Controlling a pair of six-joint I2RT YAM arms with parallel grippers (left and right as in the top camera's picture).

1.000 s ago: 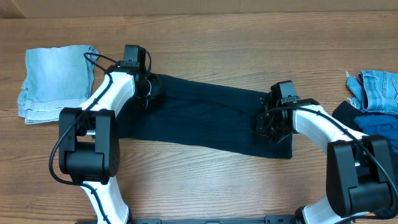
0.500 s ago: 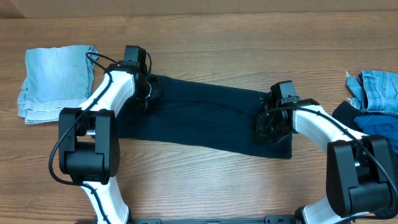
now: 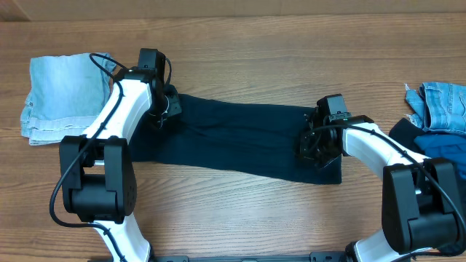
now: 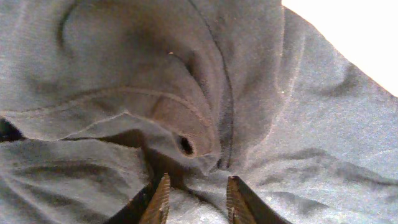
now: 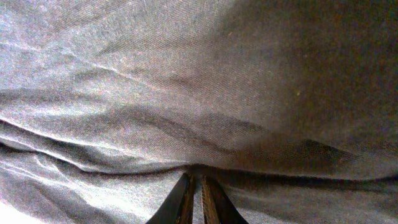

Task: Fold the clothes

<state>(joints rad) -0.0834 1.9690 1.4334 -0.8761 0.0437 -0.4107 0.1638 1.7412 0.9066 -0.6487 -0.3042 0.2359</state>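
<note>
Though under clothes (image 3: 233, 138), woodgrain table (image 3: 255, 218)

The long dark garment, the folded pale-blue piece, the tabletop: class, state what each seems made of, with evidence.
Dark garment: probably woven cotton-type cloth, matte; wrist views show fine weave, stitched seams, soft creases. Folded pale-blue piece: likely faded denim, from its uneven washed blue and hemmed edges. Tabletop: wood or wood-look laminate, with streaky brown grain.
</note>
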